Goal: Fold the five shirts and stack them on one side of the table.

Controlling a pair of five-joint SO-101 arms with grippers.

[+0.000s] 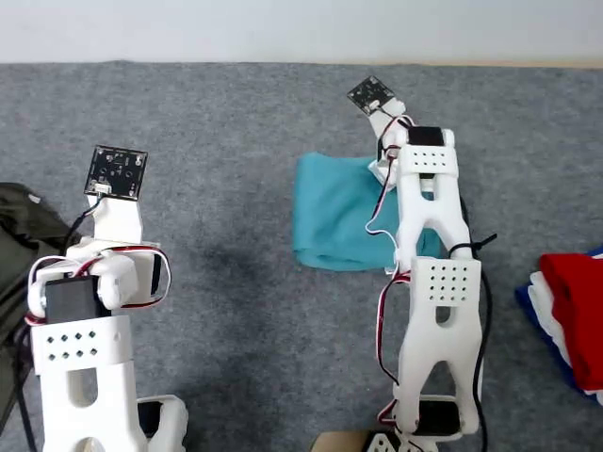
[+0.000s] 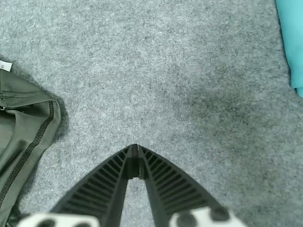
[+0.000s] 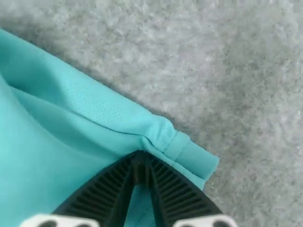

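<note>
A teal shirt [image 1: 330, 221], partly folded, lies on the grey carpeted table near the middle. My right gripper [image 3: 140, 163] is at the shirt's far right corner, shut on the bunched teal hem [image 3: 165, 137]. My left gripper [image 2: 137, 163] hangs shut over bare carpet with nothing in it, between the teal shirt [image 2: 291, 42] and a dark olive shirt [image 2: 19, 123]. That olive shirt [image 1: 14, 226] lies crumpled at the table's left edge. A stack of folded red, white and blue shirts [image 1: 570, 311] sits at the right edge.
Grey carpet [image 1: 236, 122] covers the whole table. The right arm [image 1: 433, 273] stretches over the teal shirt's right side. A pale wall runs along the far edge. Open carpet lies between the two arms and behind the teal shirt.
</note>
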